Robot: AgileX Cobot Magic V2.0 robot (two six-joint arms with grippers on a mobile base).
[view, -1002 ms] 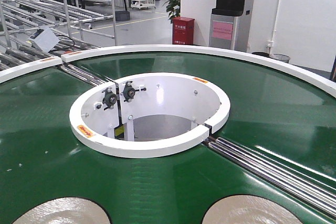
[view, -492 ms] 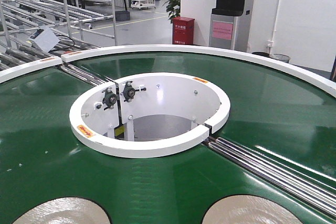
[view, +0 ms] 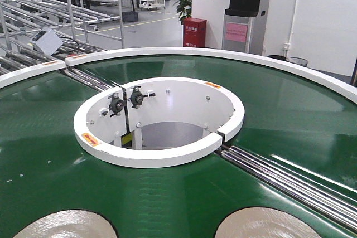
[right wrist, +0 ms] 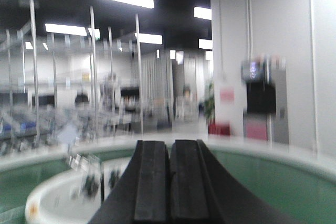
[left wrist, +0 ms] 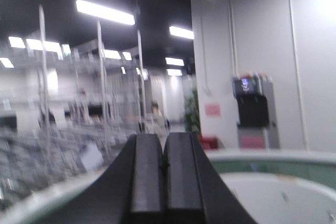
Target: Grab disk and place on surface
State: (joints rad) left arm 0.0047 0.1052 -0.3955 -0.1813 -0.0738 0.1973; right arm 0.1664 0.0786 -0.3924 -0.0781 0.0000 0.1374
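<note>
Two pale, round disks lie on the green belt at the bottom edge of the front view, one at the left (view: 61, 224) and one at the right (view: 262, 224), both cut off by the frame. Neither arm shows in that view. My left gripper (left wrist: 164, 139) is shut with nothing between its black fingers, held level and facing the room over the white rim. My right gripper (right wrist: 170, 144) is also shut and empty, facing across the green belt (right wrist: 262, 182). Both wrist views are blurred. The dark metal tabletop is out of view.
The green ring conveyor (view: 290, 115) has a white outer rim (view: 223, 54) and a white inner ring (view: 159, 157) around an open well. Steel rollers (view: 290, 179) cross the belt at the right. Metal racks (view: 50, 4) and a red box (view: 194, 32) stand behind.
</note>
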